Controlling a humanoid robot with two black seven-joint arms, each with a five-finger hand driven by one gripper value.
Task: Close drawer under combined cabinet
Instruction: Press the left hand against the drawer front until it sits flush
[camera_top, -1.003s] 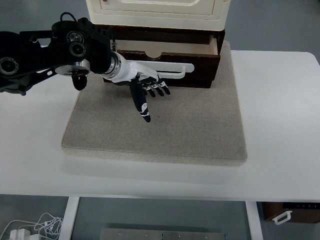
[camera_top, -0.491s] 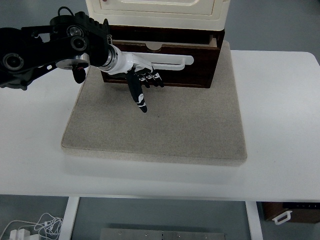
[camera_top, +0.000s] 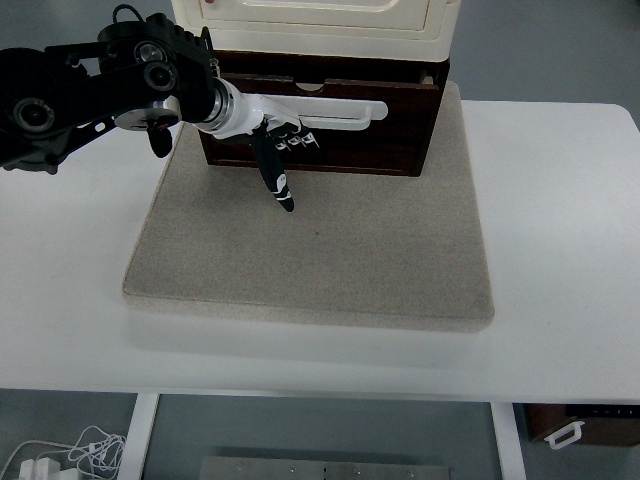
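White tabletop (camera_top: 560, 250) is seen nearest the camera, and below its front edge a loose tangle of white cable (camera_top: 60, 455) is glimpsed at the lower left. On the table a grey mat (camera_top: 330, 250) is laid, and its near half is left bare.

Over the mat's far left part the left hand (camera_top: 275, 135) is found, carried in by a bulky black arm (camera_top: 90, 85) from the left edge. The thumb (camera_top: 278, 180) is stretched straight out towards the camera, its black tip hanging over the mat, and whether the mat is touched cannot be told. The other fingers (camera_top: 295, 140) are bent into a short row and are set against the front of the drawer (camera_top: 320, 125). Nothing is enclosed by them; they are half curled and pressed flat to the wood, with no grip made out on anything. The white handle (camera_top: 340, 112) is seen running to the right from just beside the knuckles, and whether it is touched cannot be told.

The dark wooden drawer sits at the mat's far edge, under the cream cabinet (camera_top: 310, 25). It is nearly shut: its front face is shown below the cabinet, with hardly any of its inside.

The right hand is not in view.
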